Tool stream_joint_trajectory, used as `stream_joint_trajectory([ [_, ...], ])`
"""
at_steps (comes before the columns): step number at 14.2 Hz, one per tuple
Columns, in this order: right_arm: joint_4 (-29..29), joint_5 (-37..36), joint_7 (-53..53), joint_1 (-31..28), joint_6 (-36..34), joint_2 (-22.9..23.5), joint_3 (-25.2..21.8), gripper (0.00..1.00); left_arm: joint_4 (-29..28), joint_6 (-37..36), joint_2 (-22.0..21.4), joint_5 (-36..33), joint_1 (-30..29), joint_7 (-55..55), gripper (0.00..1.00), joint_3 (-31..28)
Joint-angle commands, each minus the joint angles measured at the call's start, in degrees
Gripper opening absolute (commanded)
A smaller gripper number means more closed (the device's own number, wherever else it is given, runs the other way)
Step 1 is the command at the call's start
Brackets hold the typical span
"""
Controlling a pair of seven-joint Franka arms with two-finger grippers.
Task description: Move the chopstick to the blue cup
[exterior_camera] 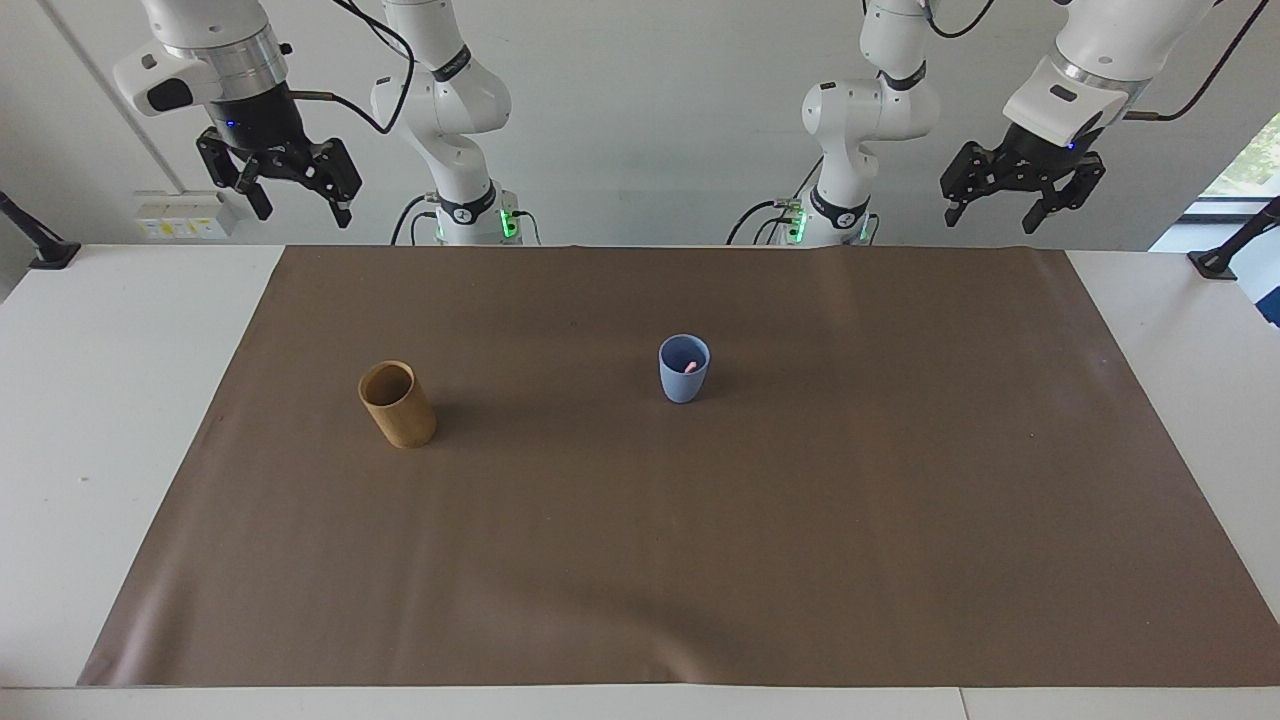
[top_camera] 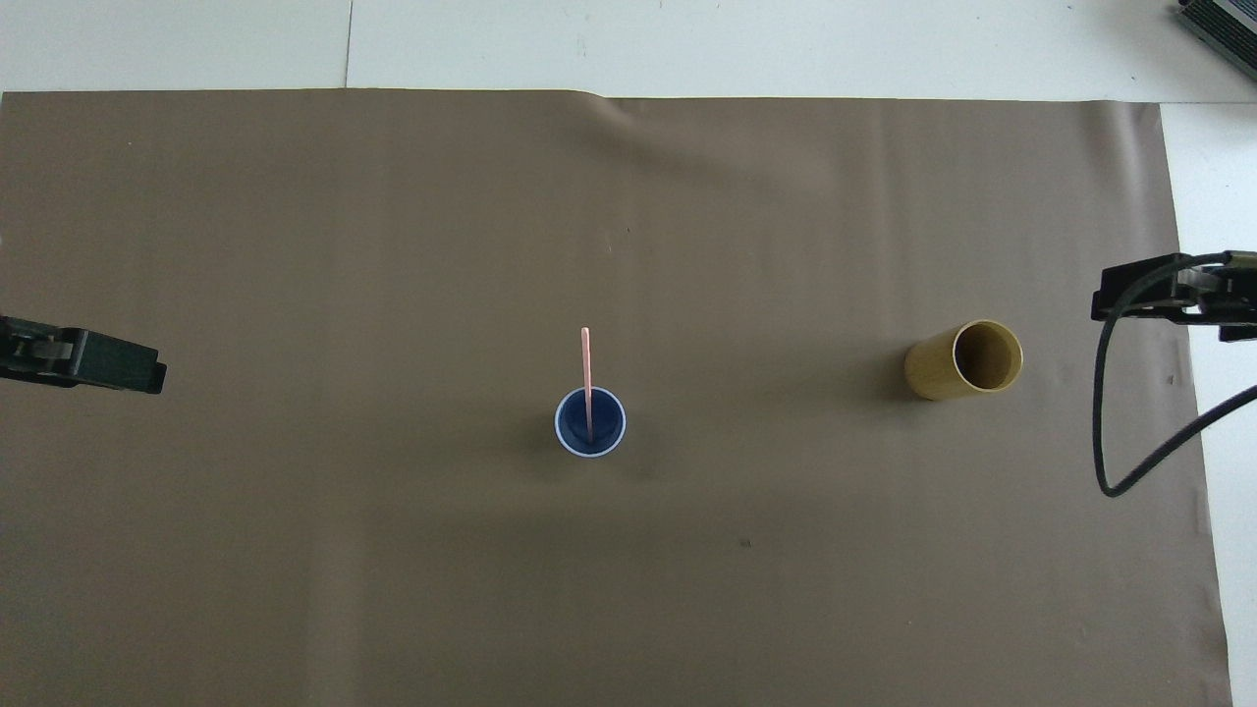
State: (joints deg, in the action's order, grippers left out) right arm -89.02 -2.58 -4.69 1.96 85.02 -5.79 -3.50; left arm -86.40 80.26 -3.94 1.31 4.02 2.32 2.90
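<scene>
The right gripper [exterior_camera: 278, 190] hangs high with fingers wide and empty, the tan cup [exterior_camera: 397, 403] stands bare, the chopstick [top_camera: 586, 378] stands in the blue cup [exterior_camera: 684, 368] — transfer apparently done — and the left gripper [exterior_camera: 1022, 195] waits raised, wide, empty.

no readable text or labels

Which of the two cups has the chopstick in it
The blue cup near the middle of the mat holds the pink chopstick. The tan cup, toward the right arm's end of the table, has nothing visible inside.
</scene>
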Motion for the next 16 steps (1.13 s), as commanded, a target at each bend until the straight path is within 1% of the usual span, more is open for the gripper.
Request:
stream_joint_trajectory([
  [1,-4.1,1.3,1.9,-1.2,0.9,-2.1,0.2,1.00,-0.3,0.2,-0.5,0.0,-0.8,0.1,1.00,0.4],
  [16,-5.3,1.3,2.1,-0.6,1.2,-2.5,0.3,1.00,-1.0,0.6,-0.6,0.1,-0.7,0.4,1.00,0.5],
])
